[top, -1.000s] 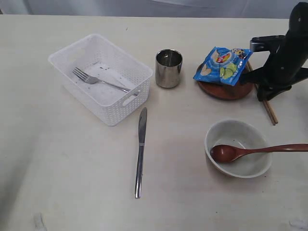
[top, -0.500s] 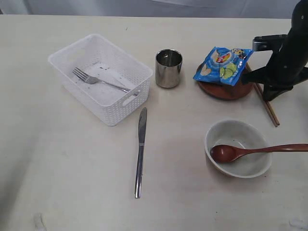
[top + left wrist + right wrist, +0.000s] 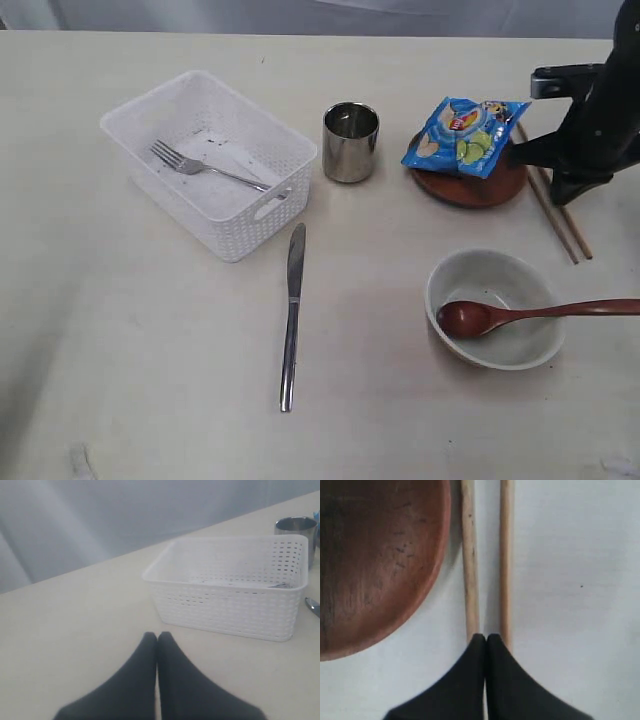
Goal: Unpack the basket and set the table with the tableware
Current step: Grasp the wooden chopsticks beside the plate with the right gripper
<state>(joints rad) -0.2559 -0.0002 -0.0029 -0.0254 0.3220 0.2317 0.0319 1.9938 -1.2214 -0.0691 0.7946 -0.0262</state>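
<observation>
The white basket (image 3: 165, 115) stands at the left with a steel fork (image 3: 205, 170) lying inside it. A steel knife (image 3: 291, 315) lies on the table (image 3: 150, 350) in front of the basket. The steel cup (image 3: 350, 142) stands beside the reddish-brown plate (image 3: 470, 188). The wooden spoon (image 3: 530, 314) rests in the off-white bowl (image 3: 520, 350). Two chopsticks (image 3: 560, 225) lie right of the plate. My right gripper (image 3: 486, 637) is shut and empty, hovering between the chopsticks (image 3: 469, 555), close to the plate (image 3: 375, 565). My left gripper (image 3: 157, 636) is shut and empty, short of the basket (image 3: 235, 600).
A blue snack bag (image 3: 465, 135) lies on the plate and overhangs its far edge. My black right arm (image 3: 590, 130) stands over the table's right edge. In the left wrist view the cup (image 3: 296, 527) shows behind the basket, and the knife's tip (image 3: 314, 606) beside it.
My right gripper has shut with nothing in it and drifted slightly right. The chopsticks have shifted right and now lie a little apart on the table.
</observation>
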